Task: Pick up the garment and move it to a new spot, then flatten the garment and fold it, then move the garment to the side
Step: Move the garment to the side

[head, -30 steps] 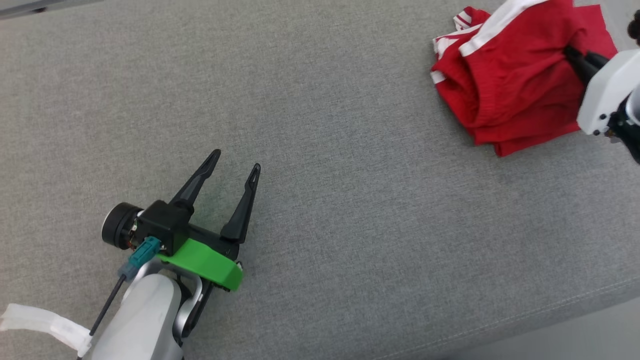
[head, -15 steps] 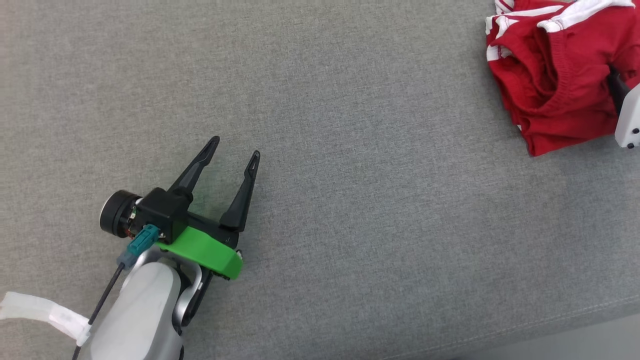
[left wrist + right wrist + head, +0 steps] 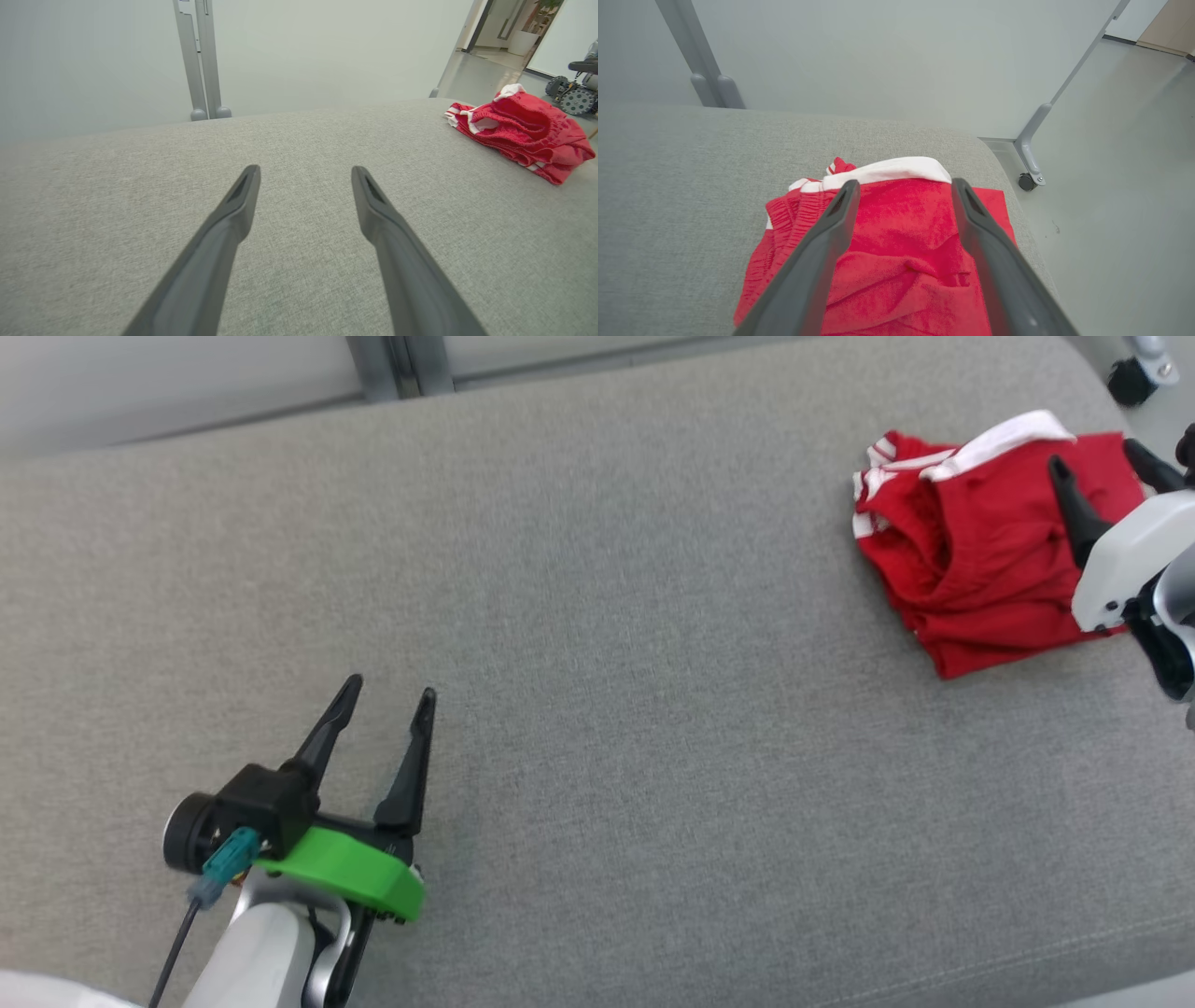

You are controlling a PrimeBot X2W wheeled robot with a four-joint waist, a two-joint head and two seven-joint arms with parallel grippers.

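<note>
Now | crumpled red garment (image 3: 971,569), seemingly terry | woven grey cushion (image 3: 653,663) | left fingers (image 3: 329,726), right fingers (image 3: 1072,504) spread, empty

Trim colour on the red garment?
White: the crumpled red fabric garment has a white band along its edge; clearest in the right wrist view.

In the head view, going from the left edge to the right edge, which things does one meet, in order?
left end effector → grey cushion → red garment → right end effector
</note>
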